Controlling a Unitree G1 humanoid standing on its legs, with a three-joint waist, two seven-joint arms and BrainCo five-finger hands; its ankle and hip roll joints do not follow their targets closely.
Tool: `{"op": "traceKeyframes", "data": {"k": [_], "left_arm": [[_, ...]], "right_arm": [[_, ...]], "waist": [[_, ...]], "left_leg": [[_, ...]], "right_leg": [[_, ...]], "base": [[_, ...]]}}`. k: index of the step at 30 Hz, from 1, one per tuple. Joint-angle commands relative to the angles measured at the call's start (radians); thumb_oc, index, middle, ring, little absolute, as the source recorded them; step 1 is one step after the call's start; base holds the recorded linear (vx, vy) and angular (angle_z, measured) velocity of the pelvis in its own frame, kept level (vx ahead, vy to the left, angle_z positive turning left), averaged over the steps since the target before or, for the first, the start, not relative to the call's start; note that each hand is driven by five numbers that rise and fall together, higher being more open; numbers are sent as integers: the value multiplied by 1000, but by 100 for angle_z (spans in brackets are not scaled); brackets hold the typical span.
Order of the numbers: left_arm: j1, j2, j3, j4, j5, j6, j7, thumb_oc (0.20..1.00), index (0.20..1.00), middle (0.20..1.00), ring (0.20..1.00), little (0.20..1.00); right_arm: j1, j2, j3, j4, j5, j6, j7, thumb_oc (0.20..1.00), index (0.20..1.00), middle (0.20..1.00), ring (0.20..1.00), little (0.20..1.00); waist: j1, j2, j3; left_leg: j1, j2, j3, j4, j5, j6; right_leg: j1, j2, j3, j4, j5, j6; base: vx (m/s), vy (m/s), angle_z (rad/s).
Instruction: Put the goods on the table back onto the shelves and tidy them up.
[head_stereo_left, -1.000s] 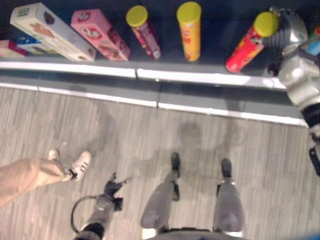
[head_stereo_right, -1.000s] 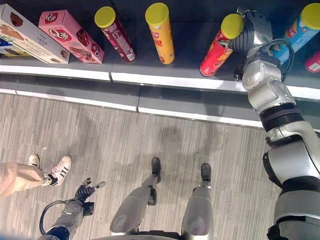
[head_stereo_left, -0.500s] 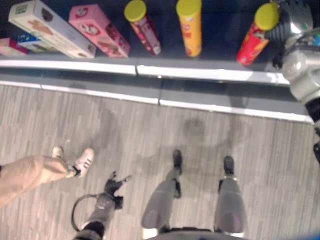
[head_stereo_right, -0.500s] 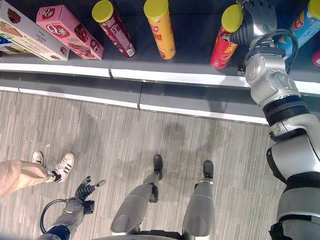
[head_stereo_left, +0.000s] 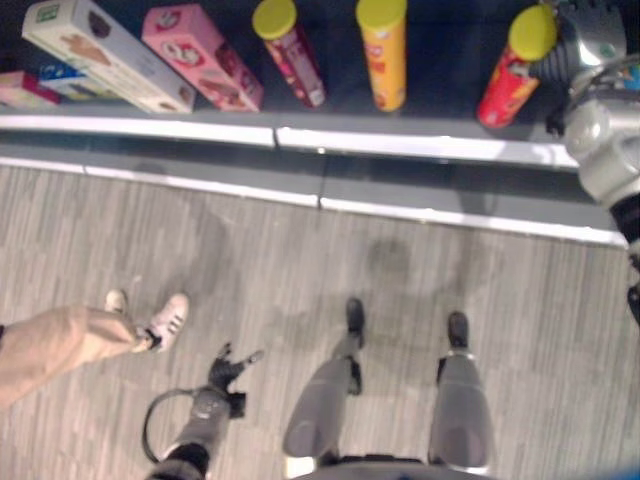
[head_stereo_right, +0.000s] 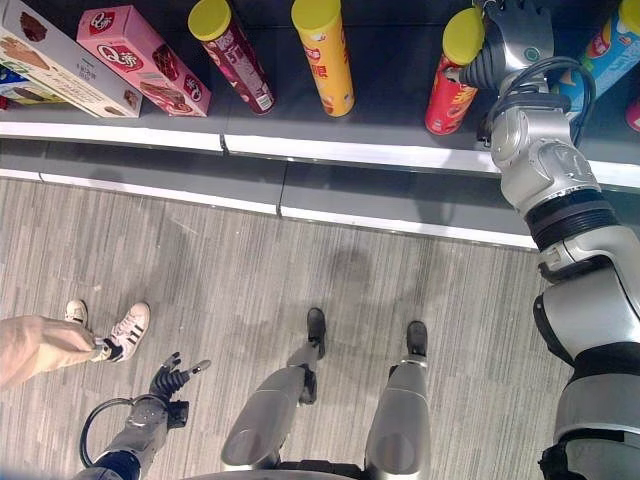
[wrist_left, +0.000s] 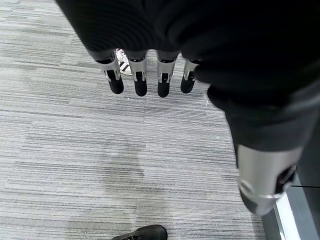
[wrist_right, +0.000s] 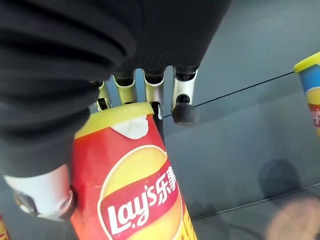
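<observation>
A red chip can (head_stereo_right: 447, 85) with a yellow lid stands almost upright on the dark shelf (head_stereo_right: 350, 152), to the right of the yellow and maroon cans. My right hand (head_stereo_right: 510, 40) reaches to its top from the right. In the right wrist view the fingers (wrist_right: 182, 107) curl over the lid and the thumb (wrist_right: 40, 192) presses the red can's (wrist_right: 130, 190) side. My left hand (head_stereo_right: 170, 380) hangs low over the floor with straight fingers (wrist_left: 140, 80), holding nothing.
Along the shelf stand a yellow can (head_stereo_right: 325, 55), a maroon can (head_stereo_right: 232, 55), a pink box (head_stereo_right: 140, 60), a white box (head_stereo_right: 50, 60) and, at the far right, a blue can (head_stereo_right: 605, 50). A person's leg (head_stereo_right: 40, 350) and shoes (head_stereo_right: 120, 330) are beside my left hand.
My right hand has tipped the red can from a clear lean to nearly upright and set it a little deeper on the shelf. The left hand has not moved.
</observation>
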Motion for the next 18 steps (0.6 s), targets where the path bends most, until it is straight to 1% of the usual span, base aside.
{"op": "traceKeyframes", "data": {"k": [1,7,18], "left_arm": [[-38,50,-32,5,-16,-13,34,1000,1000,1000,1000,1000],[-46,43,-37,10,-12,-13,40,1000,1000,1000,1000,1000],[-53,49,-43,9,-15,-16,44,1000,1000,1000,1000,1000]], "right_arm": [[-173,-3,52,32,-10,-10,-46,200,200,200,200,200],[-177,13,52,34,-10,-10,-56,200,200,200,200,200],[-219,22,86,82,-35,1,-62,200,200,200,200,200]], "waist": [[28,-56,-14],[30,-60,-17],[38,-55,-15]], "left_leg": [[3,91,41,154,-168,-106],[4,94,41,151,-168,-107],[3,96,37,145,-162,-110]], "right_leg": [[-33,-31,56,14,8,29],[-33,-30,52,13,7,29],[-38,-28,50,17,5,30]], "base": [[0,0,0],[0,0,0],[0,0,0]]}}
